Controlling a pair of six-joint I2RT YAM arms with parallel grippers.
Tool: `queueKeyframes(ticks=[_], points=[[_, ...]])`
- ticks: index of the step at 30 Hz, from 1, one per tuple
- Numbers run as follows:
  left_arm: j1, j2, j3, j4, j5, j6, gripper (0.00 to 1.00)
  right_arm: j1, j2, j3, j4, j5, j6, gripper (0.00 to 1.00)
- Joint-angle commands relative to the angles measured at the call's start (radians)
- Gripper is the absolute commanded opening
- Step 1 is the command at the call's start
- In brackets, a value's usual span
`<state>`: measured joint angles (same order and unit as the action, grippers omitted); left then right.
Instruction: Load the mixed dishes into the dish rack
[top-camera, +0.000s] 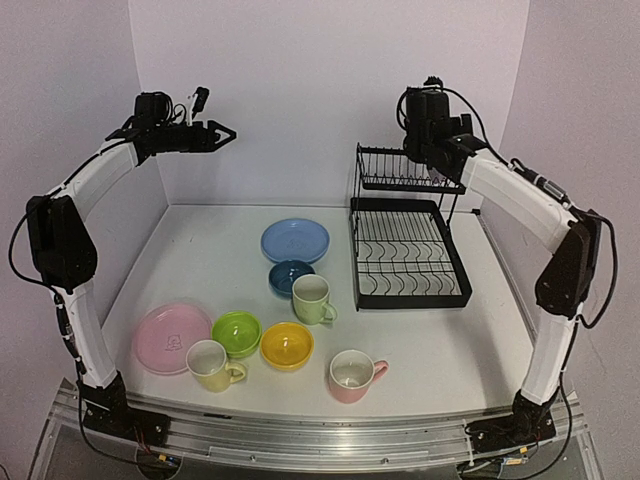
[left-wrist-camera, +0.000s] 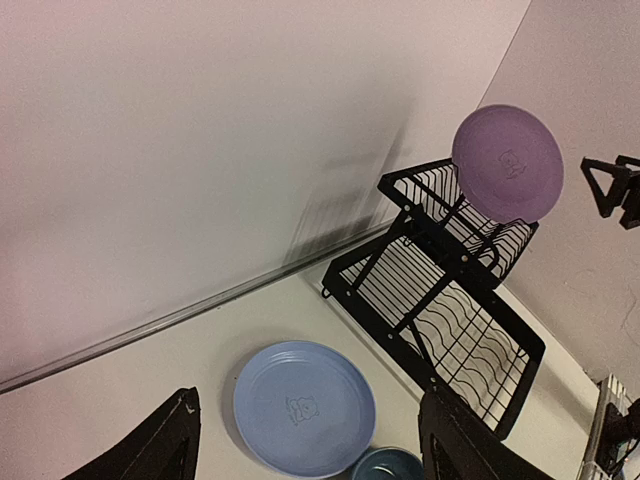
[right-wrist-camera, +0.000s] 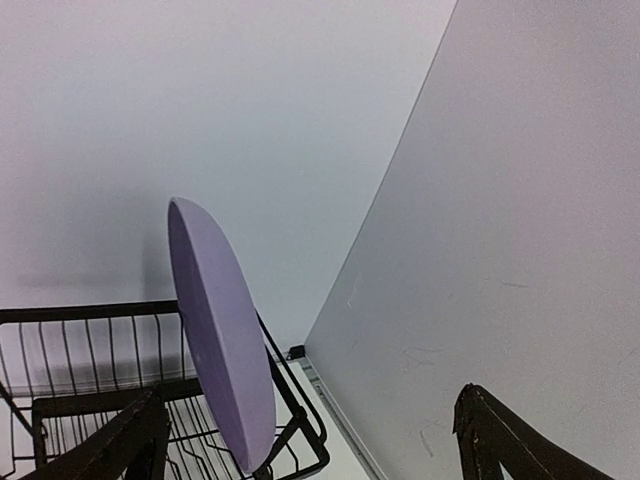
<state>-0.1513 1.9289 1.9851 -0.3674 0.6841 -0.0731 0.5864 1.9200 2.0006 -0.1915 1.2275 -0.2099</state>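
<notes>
A lilac plate (left-wrist-camera: 507, 163) stands on edge in the upper shelf of the black wire dish rack (top-camera: 405, 290); it also shows in the right wrist view (right-wrist-camera: 220, 340). My right gripper (top-camera: 442, 165) is open and empty, just beside that plate above the upper shelf (top-camera: 395, 182). My left gripper (top-camera: 214, 116) is open and empty, high at the back left. On the table lie a blue plate (top-camera: 295, 240), dark blue bowl (top-camera: 291, 276), pale green mug (top-camera: 312, 298), pink plate (top-camera: 172, 338), green bowl (top-camera: 237, 333), yellow bowl (top-camera: 287, 345), yellow mug (top-camera: 210, 364) and pink mug (top-camera: 352, 375).
The rack's lower tray (left-wrist-camera: 470, 340) holds nothing. Walls close in the table at the back, left and right; the rack stands close to the right wall (right-wrist-camera: 520, 250). The dishes cluster at the table's front left and middle.
</notes>
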Motion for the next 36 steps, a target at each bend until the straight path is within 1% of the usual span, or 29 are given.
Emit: queueKeyframes(ticks=[1, 4, 6, 8, 12, 15, 18, 21, 23, 27, 34, 36], points=[[-0.018, -0.054, -0.038, -0.046, -0.045, 0.089, 0.74, 0.021, -0.154, -0.039, -0.079, -0.177, 0.103, 0.96], [-0.077, -0.036, -0.083, -0.094, -0.142, 0.218, 0.75, 0.021, -0.26, -0.102, -0.126, -0.371, 0.254, 0.96], [-0.104, -0.015, -0.122, -0.092, -0.189, 0.237, 0.75, 0.02, -0.294, -0.116, -0.169, -0.493, 0.314, 0.96], [-0.124, 0.029, -0.132, -0.096, -0.217, 0.206, 0.75, 0.021, -0.301, -0.088, -0.239, -0.586, 0.362, 0.96], [-0.161, 0.158, -0.073, -0.107, -0.268, 0.09, 0.74, 0.021, -0.293, -0.03, -0.349, -0.696, 0.425, 0.96], [-0.208, 0.241, -0.042, -0.079, -0.336, 0.07, 0.74, 0.022, -0.31, -0.045, -0.363, -0.723, 0.452, 0.96], [-0.224, 0.327, -0.011, -0.074, -0.419, 0.025, 0.74, 0.021, -0.336, -0.084, -0.365, -0.72, 0.467, 0.96], [-0.227, 0.409, 0.037, -0.1, -0.473, 0.022, 0.73, 0.021, -0.357, -0.111, -0.366, -0.666, 0.474, 0.96], [-0.233, 0.436, 0.047, -0.105, -0.48, 0.027, 0.73, 0.02, -0.358, -0.116, -0.368, -0.619, 0.474, 0.96], [-0.251, 0.464, 0.054, -0.104, -0.488, 0.047, 0.72, 0.021, -0.356, -0.113, -0.369, -0.642, 0.484, 0.96], [-0.27, 0.499, 0.045, -0.112, -0.532, 0.061, 0.63, 0.021, -0.354, -0.121, -0.371, -0.66, 0.495, 0.95], [-0.277, 0.508, 0.041, -0.101, -0.534, 0.063, 0.59, 0.022, -0.351, -0.12, -0.371, -0.658, 0.495, 0.95]])
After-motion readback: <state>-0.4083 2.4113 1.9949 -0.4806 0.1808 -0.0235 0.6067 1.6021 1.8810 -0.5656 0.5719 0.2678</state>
